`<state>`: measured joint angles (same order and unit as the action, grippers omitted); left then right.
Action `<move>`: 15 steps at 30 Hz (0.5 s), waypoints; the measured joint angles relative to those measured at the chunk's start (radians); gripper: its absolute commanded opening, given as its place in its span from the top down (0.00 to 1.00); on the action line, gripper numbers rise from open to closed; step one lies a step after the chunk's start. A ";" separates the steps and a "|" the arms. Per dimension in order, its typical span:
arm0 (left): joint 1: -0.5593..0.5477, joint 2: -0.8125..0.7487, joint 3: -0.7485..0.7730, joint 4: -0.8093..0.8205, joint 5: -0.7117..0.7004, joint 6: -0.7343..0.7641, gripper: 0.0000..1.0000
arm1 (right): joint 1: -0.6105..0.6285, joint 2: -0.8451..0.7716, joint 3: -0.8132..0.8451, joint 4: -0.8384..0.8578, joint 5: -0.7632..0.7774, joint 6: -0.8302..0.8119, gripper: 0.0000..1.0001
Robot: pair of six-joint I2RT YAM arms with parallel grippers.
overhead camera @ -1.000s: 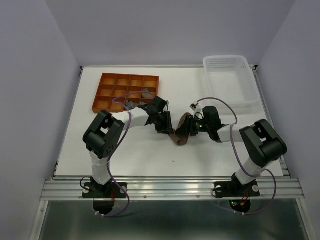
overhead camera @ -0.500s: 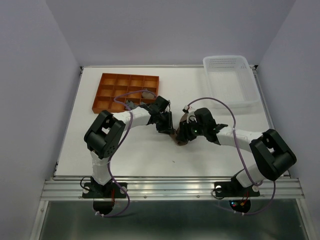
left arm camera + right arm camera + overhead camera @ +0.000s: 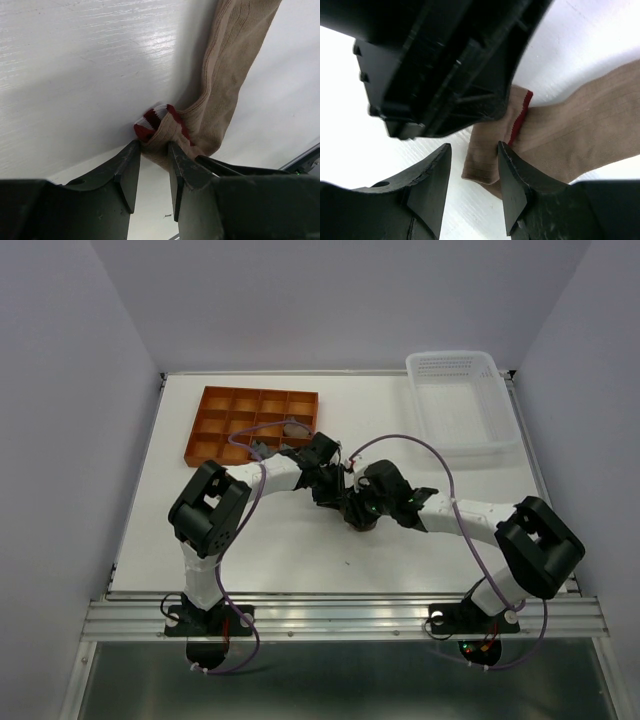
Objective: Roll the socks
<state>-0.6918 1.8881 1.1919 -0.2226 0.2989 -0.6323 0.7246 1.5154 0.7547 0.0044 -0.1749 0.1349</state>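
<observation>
A tan-brown sock [image 3: 227,75] lies stretched on the white table. Its folded end with the red-white striped part [image 3: 155,117] is bunched up. My left gripper [image 3: 154,146] is shut on that bunched end. My right gripper [image 3: 474,147] stands open right against the left one, and the sock's flat tan edge [image 3: 485,160] with a red seam lies between its fingers; one fingertip [image 3: 506,150] rests on the fabric and the other is clear of it. In the top view both grippers [image 3: 340,496] [image 3: 356,510] meet at mid-table and only a bit of the sock [image 3: 362,524] shows.
An orange-brown compartment tray [image 3: 225,400] sits at the back left with grey socks [image 3: 293,427] in its near-right cells. A white mesh basket [image 3: 455,365] stands at the back right. The left gripper's black body [image 3: 455,60] fills the top of the right wrist view.
My right gripper has turned almost on the spot beside the left gripper, covering most of the sock in the top view. The left gripper has stayed put, still clamped.
</observation>
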 measured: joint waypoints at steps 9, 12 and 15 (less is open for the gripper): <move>-0.001 0.000 0.000 -0.003 0.000 0.000 0.61 | 0.090 0.018 0.043 -0.039 0.157 -0.050 0.54; -0.001 0.000 0.000 -0.004 0.000 0.000 0.61 | 0.118 0.024 0.043 -0.048 0.199 -0.058 0.55; -0.001 0.000 0.000 -0.006 0.002 0.000 0.61 | 0.141 0.037 0.043 -0.050 0.231 -0.069 0.55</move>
<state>-0.6930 1.8881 1.1919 -0.2283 0.3004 -0.6323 0.8658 1.5520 0.7979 -0.0456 0.0563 0.0654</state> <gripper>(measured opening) 0.396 0.451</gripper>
